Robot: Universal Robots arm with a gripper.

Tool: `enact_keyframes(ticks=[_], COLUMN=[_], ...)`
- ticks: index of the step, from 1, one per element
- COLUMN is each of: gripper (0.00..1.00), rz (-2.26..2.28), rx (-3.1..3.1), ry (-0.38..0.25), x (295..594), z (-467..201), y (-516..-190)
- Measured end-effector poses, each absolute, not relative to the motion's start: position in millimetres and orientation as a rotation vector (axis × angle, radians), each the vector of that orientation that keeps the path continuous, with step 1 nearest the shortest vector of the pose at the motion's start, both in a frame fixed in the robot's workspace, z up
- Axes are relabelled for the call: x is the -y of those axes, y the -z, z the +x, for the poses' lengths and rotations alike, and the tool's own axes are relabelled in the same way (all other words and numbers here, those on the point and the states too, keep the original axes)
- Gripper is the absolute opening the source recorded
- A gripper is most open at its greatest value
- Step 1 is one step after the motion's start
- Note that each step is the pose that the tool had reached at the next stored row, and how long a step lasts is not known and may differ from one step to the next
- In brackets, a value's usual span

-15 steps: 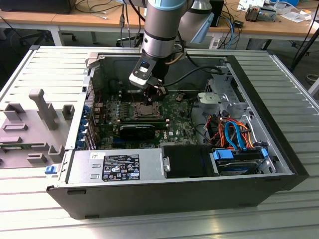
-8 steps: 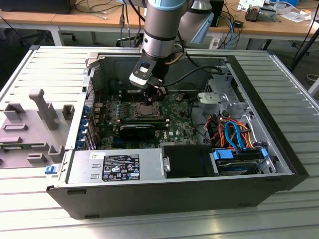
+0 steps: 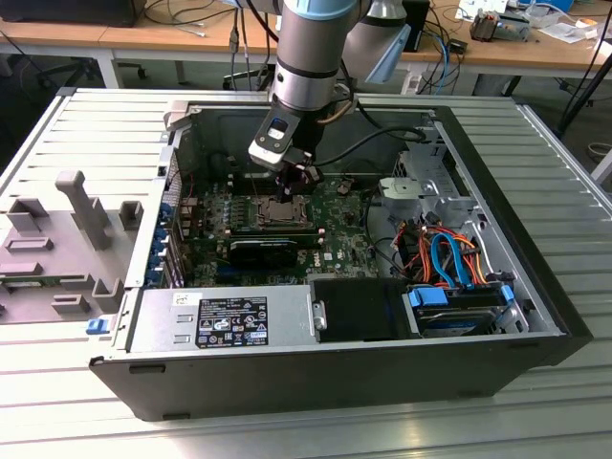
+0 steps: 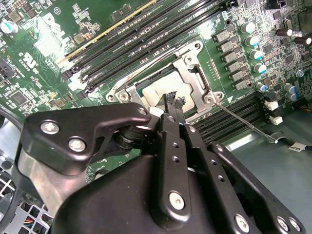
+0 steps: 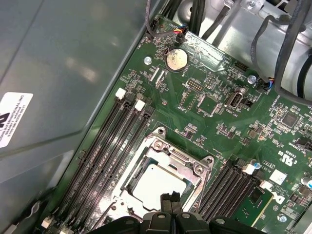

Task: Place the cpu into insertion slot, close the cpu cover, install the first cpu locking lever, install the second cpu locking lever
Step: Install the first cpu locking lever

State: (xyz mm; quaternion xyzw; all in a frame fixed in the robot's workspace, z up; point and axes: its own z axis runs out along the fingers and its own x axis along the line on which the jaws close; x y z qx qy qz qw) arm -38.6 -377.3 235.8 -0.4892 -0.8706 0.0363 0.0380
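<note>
The insertion slot sits in the middle of the green motherboard inside the open computer case. The cpu lies in it, its silvery top showing through the cut-out of the cpu cover, which lies flat over it. In the second wrist view the cpu and the cpu cover show again. A thin silvery locking lever sticks out from the socket's corner across the memory slots. My gripper hovers just above the socket's edge, fingertips pressed together, shut, with nothing between them.
Long black memory slots flank the socket on both sides. A silvery labelled box fills the case's near side. A grey drive cage and orange and blue cables lie on the exterior view's right. A grey fixture stands outside the case.
</note>
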Motion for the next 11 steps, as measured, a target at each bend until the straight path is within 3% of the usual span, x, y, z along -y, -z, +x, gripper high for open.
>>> enact_keyframes(ticks=[11], gripper=[0.11], rz=[-1.492], rx=[2.676], ry=[-0.112], x=[377.3], z=[-38.6], y=[-235.8])
